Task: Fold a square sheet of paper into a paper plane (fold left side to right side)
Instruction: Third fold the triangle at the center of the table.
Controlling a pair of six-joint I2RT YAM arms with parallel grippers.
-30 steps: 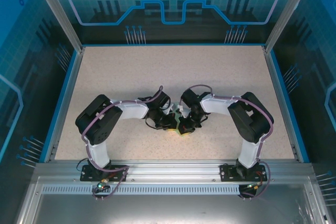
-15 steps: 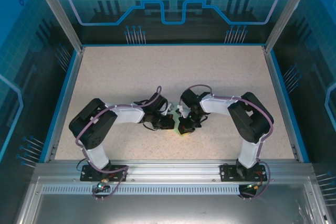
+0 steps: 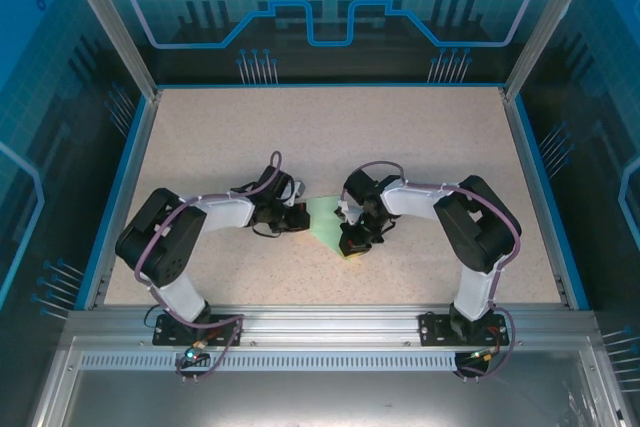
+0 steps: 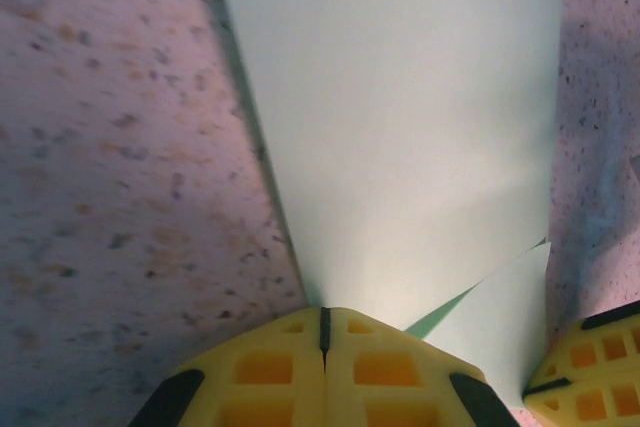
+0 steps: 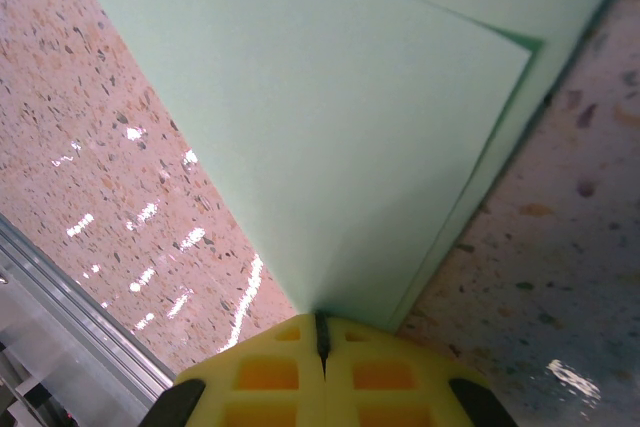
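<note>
Jaws, left: closed flat together, tips touching the left corner of the square sheet of paper (image 4: pixel 410 137).
Paper: folded into a wedge, lying on the bench (image 3: pixel 220 137) between the left jaws and right jaws.
Jaws, right: closed too, tips at its narrow end, probably pinning it for creasing.
Unclear: whether either pair pinches or merely presses, since the contact is cut off.

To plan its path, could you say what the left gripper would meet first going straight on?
The paper: the shut left gripper points along it, tips seemingly at its corner, though contact is unclear.
</note>
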